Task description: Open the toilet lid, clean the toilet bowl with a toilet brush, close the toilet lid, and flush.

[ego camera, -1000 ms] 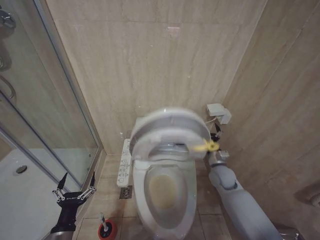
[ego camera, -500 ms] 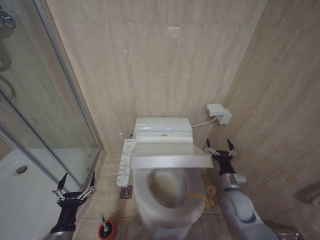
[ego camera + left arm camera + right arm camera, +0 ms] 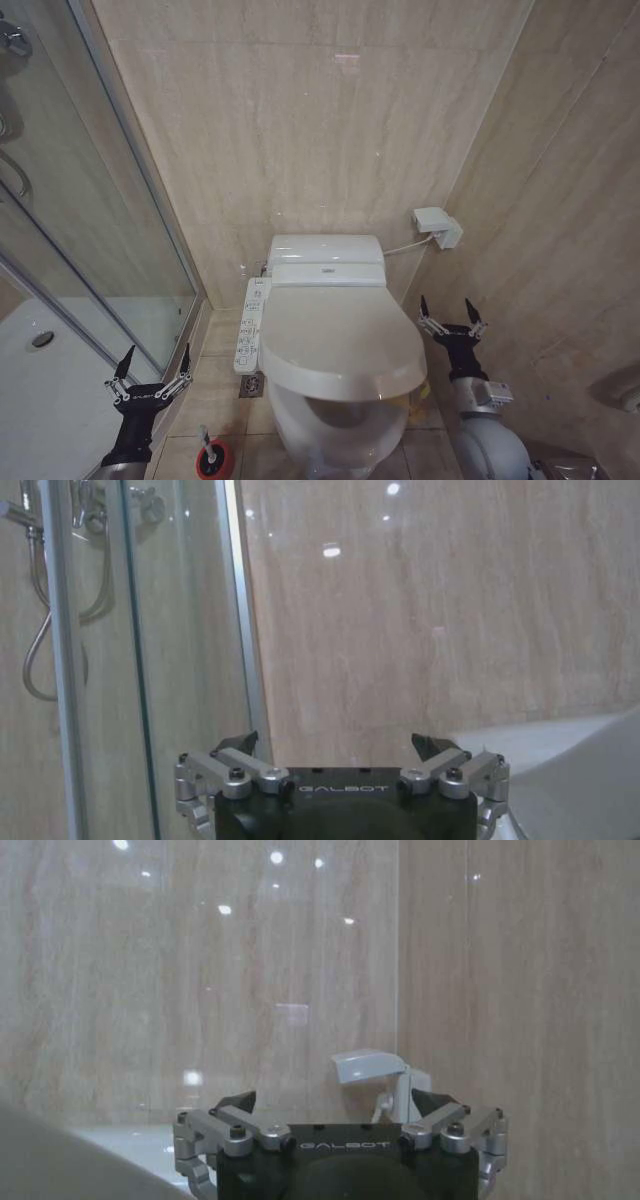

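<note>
The toilet lid [image 3: 340,340] is still closing over the toilet bowl [image 3: 335,440], with the right gripper [image 3: 449,322] spread and empty just beside its right edge, the left gripper [image 3: 150,380] likewise spread above the toilet brush [image 3: 211,457] on the floor.

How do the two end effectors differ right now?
The left end effector hangs low by the shower glass, above the brush; the right end effector sits higher, beside the closing lid, near the right wall. Both point forward, fingers open, holding nothing.
</note>
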`<state>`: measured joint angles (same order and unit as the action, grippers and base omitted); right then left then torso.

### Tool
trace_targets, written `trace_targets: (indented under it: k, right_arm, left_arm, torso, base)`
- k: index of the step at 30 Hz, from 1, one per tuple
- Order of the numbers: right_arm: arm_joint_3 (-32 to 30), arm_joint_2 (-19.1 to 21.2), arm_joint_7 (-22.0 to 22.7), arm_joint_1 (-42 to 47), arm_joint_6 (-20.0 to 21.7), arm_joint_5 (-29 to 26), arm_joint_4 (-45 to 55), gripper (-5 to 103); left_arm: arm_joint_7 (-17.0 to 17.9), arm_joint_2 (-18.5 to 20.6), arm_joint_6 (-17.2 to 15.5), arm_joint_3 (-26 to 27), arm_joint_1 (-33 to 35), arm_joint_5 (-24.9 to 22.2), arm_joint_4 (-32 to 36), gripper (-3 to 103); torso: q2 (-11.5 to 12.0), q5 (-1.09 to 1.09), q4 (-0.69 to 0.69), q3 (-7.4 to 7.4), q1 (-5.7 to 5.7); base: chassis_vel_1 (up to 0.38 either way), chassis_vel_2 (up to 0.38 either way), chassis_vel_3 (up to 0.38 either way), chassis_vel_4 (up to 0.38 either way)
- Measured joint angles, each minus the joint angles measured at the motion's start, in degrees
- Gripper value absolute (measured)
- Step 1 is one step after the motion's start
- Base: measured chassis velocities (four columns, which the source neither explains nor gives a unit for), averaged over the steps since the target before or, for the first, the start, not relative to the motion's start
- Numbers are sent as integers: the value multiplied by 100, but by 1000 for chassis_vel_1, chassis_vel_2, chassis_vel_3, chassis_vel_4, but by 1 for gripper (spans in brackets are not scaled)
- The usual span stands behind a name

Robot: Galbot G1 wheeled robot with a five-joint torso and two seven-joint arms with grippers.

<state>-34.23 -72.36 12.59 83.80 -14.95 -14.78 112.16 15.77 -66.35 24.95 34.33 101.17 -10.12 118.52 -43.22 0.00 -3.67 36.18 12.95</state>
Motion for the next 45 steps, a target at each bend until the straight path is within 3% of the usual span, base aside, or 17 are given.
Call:
trace_targets:
  k: [17, 21, 25, 27, 45]
  right_arm:
    - [-478, -173, 16, 405, 533, 214, 304, 100]
    - [-559, -184, 15, 496, 936, 211, 523, 100]
    - [-797, -191, -294, 784, 1978, 176, 1006, 100]
    - [-847, -204, -332, 828, 2072, 160, 1074, 100]
    - [-879, -563, -549, 1058, 1922, 113, 1263, 100]
  left_arm:
    - [0, 0, 0, 0, 0, 0, 0, 100]
    - [0, 0, 0, 0, 0, 0, 0, 100]
    - [0, 0, 0, 0, 0, 0, 0, 100]
    - [0, 0, 0, 0, 0, 0, 0, 100]
    - [0, 0, 0, 0, 0, 0, 0, 100]
  torso:
    - [0, 0, 0, 0, 1]
    - [0, 0, 0, 0, 1]
    - [0, 0, -1, 0, 0]
    - [0, 0, 0, 0, 1]
    - [0, -1, 0, 0, 0]
  base:
    - [0, 0, 0, 0]
    - [0, 0, 0, 0]
    - [0, 0, 0, 0]
    - [0, 0, 0, 0]
    - [0, 0, 0, 0]
